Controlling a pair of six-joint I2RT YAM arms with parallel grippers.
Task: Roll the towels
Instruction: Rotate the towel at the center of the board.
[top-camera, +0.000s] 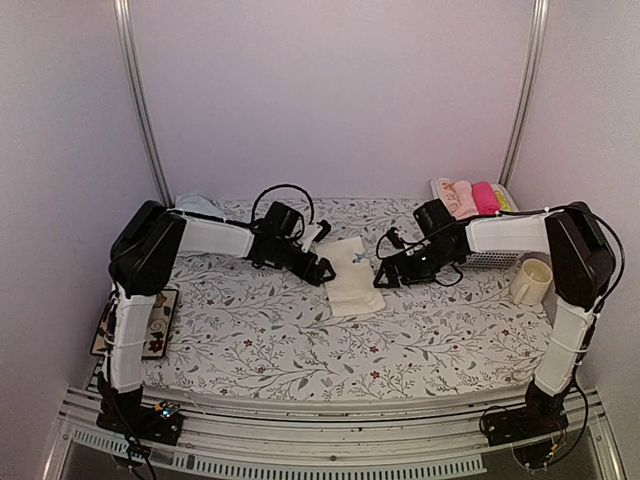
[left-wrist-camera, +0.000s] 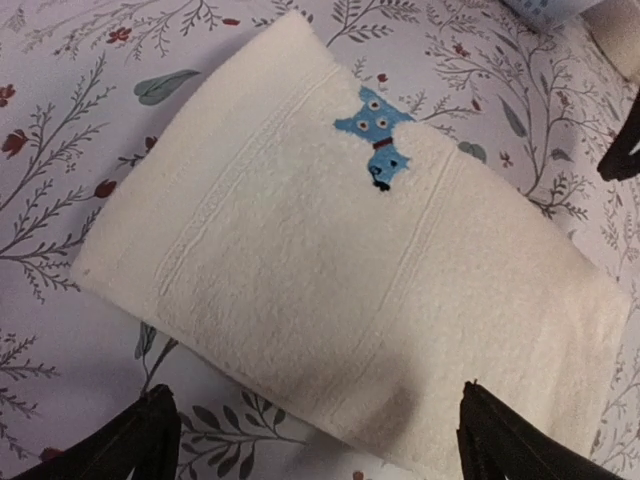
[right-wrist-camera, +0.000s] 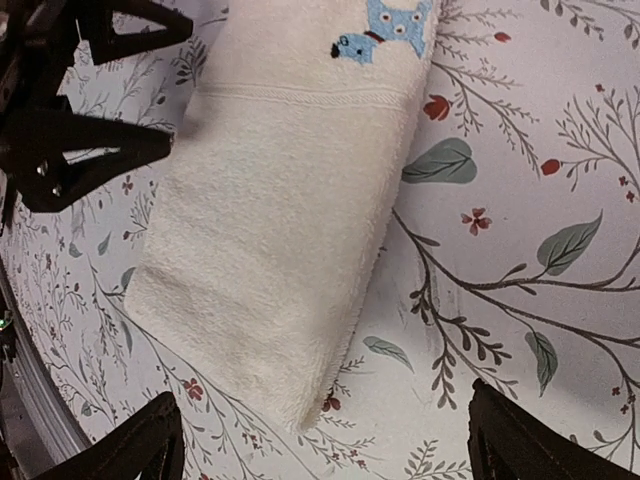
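From the top view we see the cream towel (top-camera: 353, 278) lying folded flat mid-table on the flowery tablecloth (top-camera: 250, 340). The left gripper (top-camera: 324, 271) and right gripper (top-camera: 382, 279) sit just beside it, one on each side, both spread wide and holding nothing. Left wrist view: the towel fills the frame past the spread fingers (left-wrist-camera: 150, 440), with its little blue patch (left-wrist-camera: 375, 135) facing up. Right wrist view: the towel's long edge, with the fingers (right-wrist-camera: 510, 440) apart.

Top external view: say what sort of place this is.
Probably an enclosed robot test booth: blank walls on metal rails, two bolted-down arms, a floral tablecloth holding a cream towel.
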